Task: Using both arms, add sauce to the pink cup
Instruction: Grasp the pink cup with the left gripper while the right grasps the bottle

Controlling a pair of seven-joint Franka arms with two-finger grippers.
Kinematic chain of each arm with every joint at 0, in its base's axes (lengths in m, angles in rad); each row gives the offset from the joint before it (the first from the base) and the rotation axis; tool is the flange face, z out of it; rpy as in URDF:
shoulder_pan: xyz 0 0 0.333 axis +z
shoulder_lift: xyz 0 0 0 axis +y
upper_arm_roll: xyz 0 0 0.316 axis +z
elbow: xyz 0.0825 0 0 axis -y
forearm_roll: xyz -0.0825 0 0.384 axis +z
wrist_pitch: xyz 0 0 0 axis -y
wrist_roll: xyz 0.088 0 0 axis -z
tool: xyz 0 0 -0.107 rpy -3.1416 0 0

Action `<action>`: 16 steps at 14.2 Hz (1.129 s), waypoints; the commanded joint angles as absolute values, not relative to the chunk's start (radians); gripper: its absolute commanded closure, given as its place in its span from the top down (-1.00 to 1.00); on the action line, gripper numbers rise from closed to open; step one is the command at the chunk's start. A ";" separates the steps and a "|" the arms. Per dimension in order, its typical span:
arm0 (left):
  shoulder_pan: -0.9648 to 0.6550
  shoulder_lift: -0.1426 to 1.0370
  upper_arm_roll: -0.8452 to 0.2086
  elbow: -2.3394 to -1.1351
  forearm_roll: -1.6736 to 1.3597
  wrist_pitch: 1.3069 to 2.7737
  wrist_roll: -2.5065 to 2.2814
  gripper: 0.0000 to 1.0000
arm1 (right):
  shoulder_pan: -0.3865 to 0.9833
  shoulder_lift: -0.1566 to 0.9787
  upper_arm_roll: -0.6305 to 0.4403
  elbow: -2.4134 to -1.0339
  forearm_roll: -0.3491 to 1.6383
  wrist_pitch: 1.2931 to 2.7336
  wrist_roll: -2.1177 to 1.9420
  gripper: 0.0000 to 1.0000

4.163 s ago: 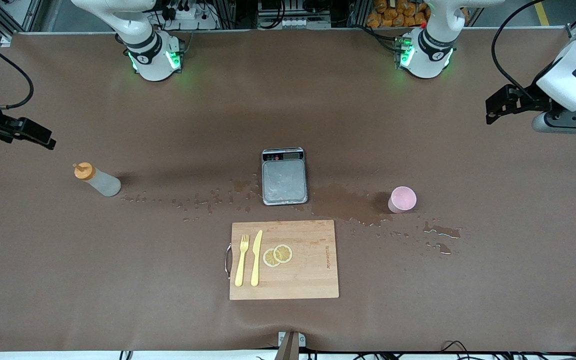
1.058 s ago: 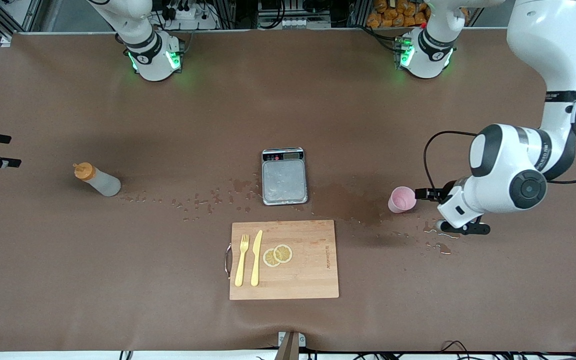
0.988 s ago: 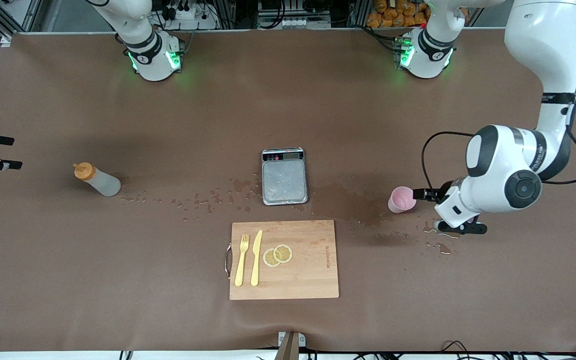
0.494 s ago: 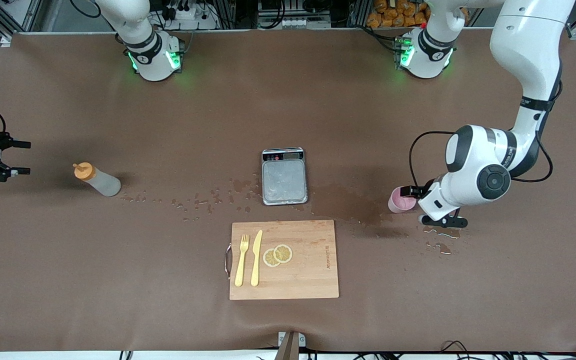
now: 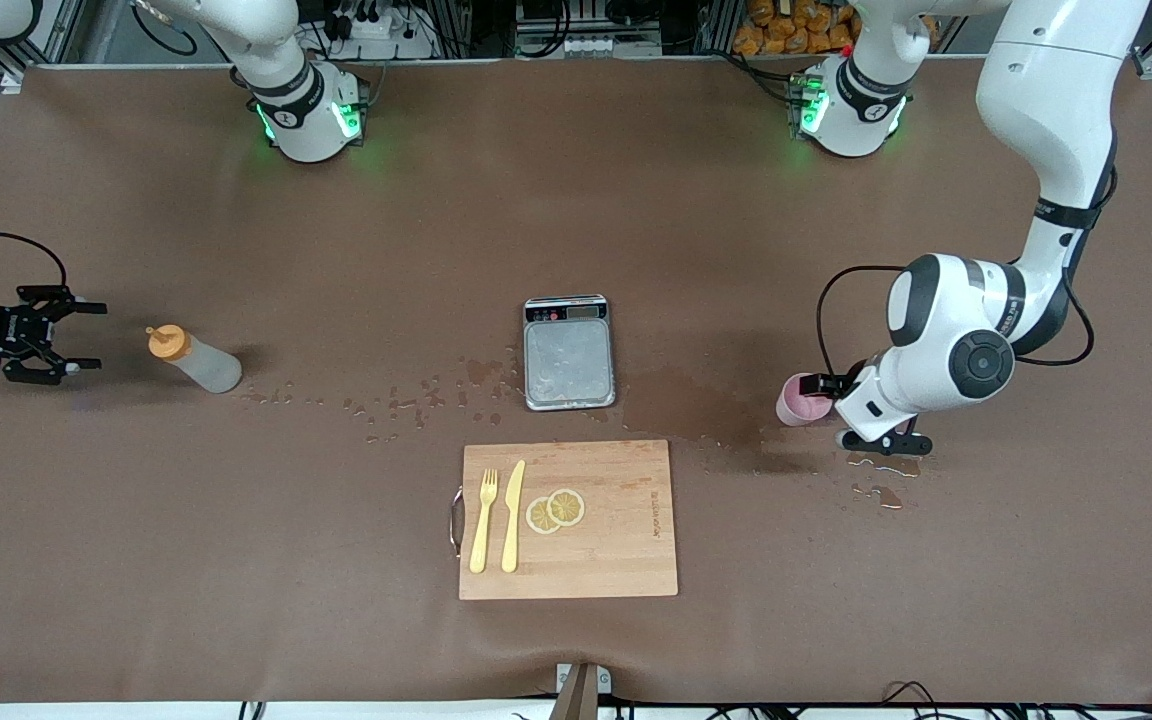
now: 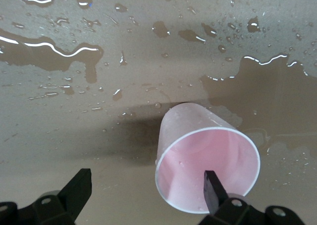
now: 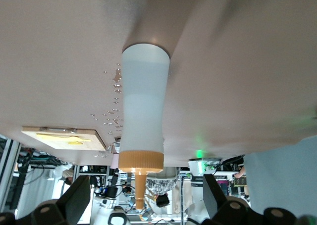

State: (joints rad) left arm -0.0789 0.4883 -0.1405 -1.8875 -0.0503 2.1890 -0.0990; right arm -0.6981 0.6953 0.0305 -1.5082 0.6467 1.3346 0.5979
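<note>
The left arm's black two-finger gripper [image 5: 820, 385] sits low at the small pale-pink plastic cup [image 5: 796, 401], jaws spread wide and holding nothing; in the left wrist view one finger [image 6: 214, 192] crosses in front of the cup's rim while the other stands clear beside it. The cup stands upright on the wet brown table [image 5: 576, 220] toward the left arm's end, with puddles [image 5: 881, 465] just beside it. The right arm's black gripper [image 5: 71, 337] is also spread wide and empty, low near the translucent whitish squeeze bottle of sauce with an orange cap [image 5: 194, 360], apart from it, toward the right arm's end. Between bottle and cup lie a grey kitchen scale [image 5: 569, 352] and a wooden cutting board [image 5: 568, 519].
</note>
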 commanded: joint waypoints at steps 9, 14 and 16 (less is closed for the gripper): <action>-0.112 0.531 -0.141 -1.878 -0.051 2.204 -0.247 -1.00 | -0.726 0.874 0.043 -1.427 0.778 1.338 0.675 1.00; -0.110 0.528 -0.141 -1.875 -0.051 2.204 -0.247 -1.00 | -0.727 0.930 0.043 -1.428 0.785 1.336 0.615 1.00; -0.110 0.506 -0.143 -1.875 -0.051 2.200 -0.250 -1.00 | -0.721 0.939 0.043 -1.433 0.785 1.335 0.612 1.00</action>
State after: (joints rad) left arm -0.1087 0.5267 -0.1415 -1.8808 -0.0503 2.2005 -0.2343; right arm -0.7082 0.9130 0.0297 -1.4564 0.7652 1.3517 0.6188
